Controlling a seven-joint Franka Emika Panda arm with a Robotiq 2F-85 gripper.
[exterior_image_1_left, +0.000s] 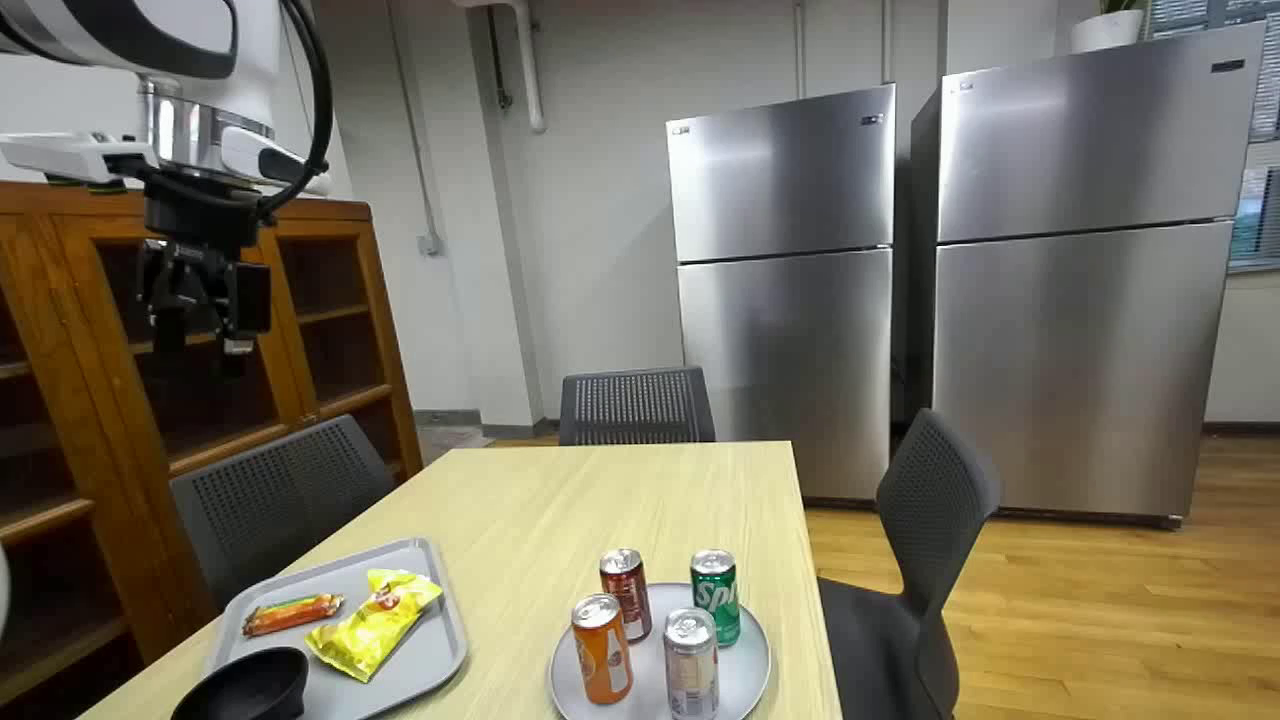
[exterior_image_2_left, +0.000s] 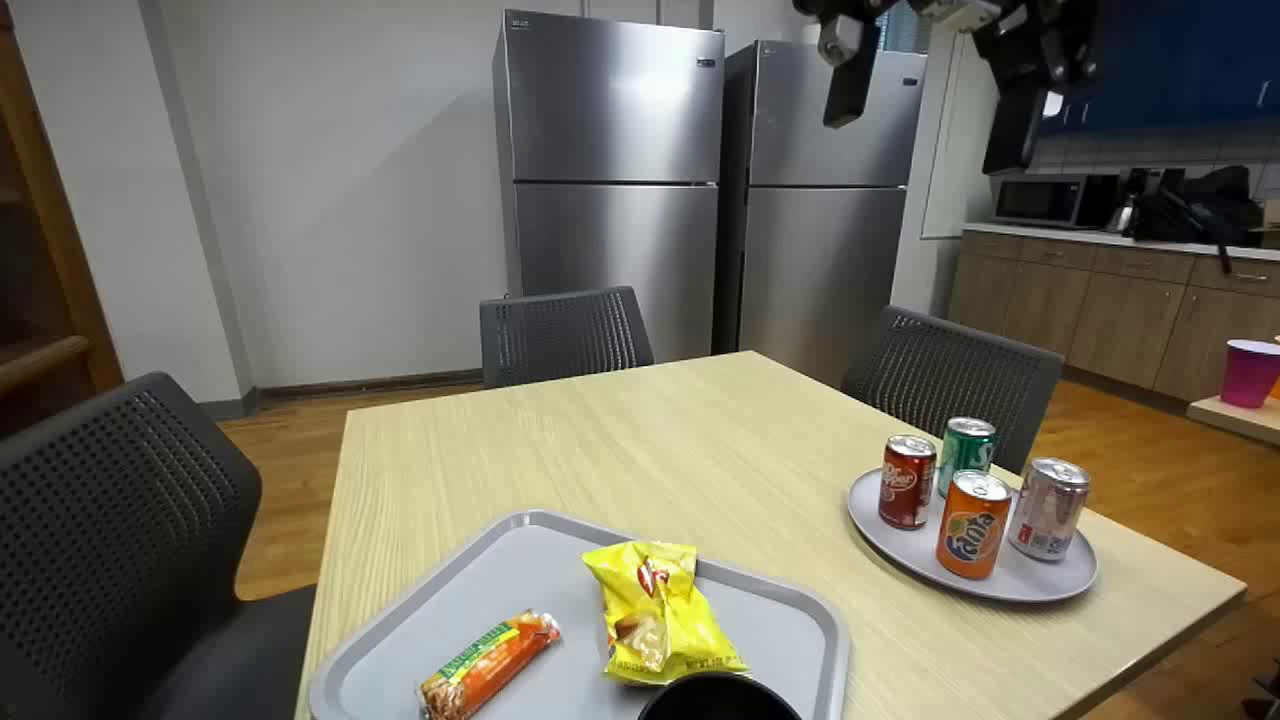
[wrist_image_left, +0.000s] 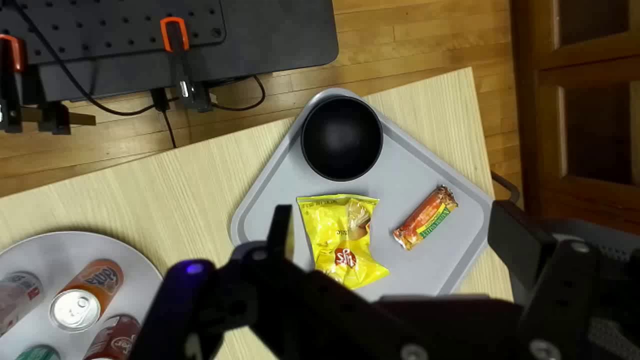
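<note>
We've got the jaws spread wide with only air between them, well above the tray (exterior_image_1_left: 415, 655) and touching nothing on it. The wrist view looks down past them at that same tray; an exterior view chops off their top.

Going left to right in an exterior view, the tray has a black bowl (exterior_image_1_left: 245, 690) at its near end (cut off in both exterior views, whole from the wrist), then a shiny wrapped bar (exterior_image_1_left: 292, 614) toward its left rim, then a yellow chip bag (exterior_image_1_left: 378, 622) just right of the bar. From the wrist, dark jaw hardware hides one tray corner. Well right of the tray is a round plate (exterior_image_1_left: 648, 680) with four upright cans: an orange Fanta can (exterior_image_1_left: 603, 655), a dark red can (exterior_image_1_left: 627, 595), a silver can (exterior_image_1_left: 692, 665) whose label we can't really read, and a green can (exterior_image_1_left: 716, 600).

As for edges, the tray's left corner sits right by the worktop (exterior_image_1_left: 600, 480) edge, with a dark chair (exterior_image_1_left: 285, 490) just beyond. We see a decent strip of wood between tray and plate, plus a longer run behind the tray to the far edge, where another chair (exterior_image_1_left: 637, 405) stands.
</note>
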